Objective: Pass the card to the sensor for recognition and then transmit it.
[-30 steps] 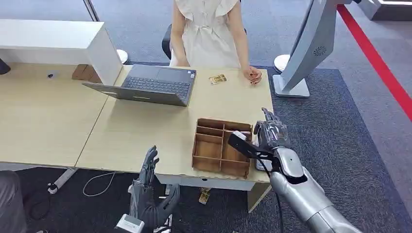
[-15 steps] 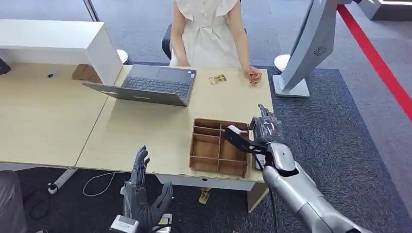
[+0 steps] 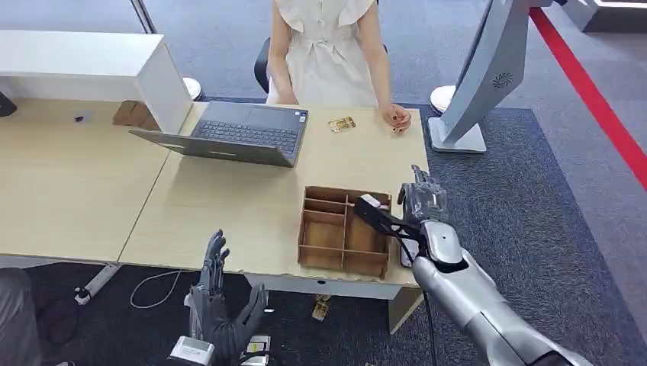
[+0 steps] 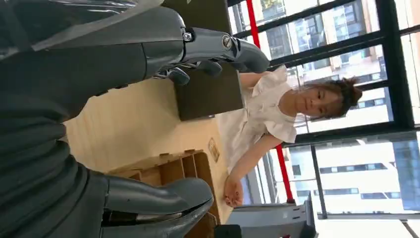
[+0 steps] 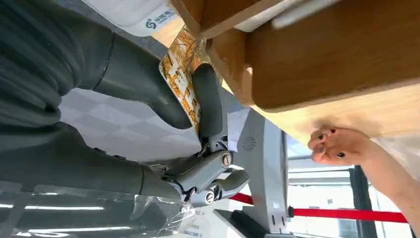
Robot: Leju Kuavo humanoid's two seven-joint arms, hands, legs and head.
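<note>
right hand (image 5: pixel 163 99) pinching patterned card (image 5: pixel 181 74) just beside wooden organizer (image 3: pixel 343 229) | left hand (image 3: pixel 221 313) hanging spread, holding nothing, below counter (image 3: pixel 229 206) edge

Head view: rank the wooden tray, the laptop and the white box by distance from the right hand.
1. Wooden tray, just beside the right hand.
2. Laptop, farther across the desk.
3. White box, far corner.

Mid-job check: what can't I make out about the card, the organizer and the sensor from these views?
- Card: right robot hand covers it in head view; thumb and a finger hide much of it in right wrist view.
- Wooden organizer: right compartments hidden behind the wrist bracket in head view.
- Sensor: I cannot identify one.
</note>
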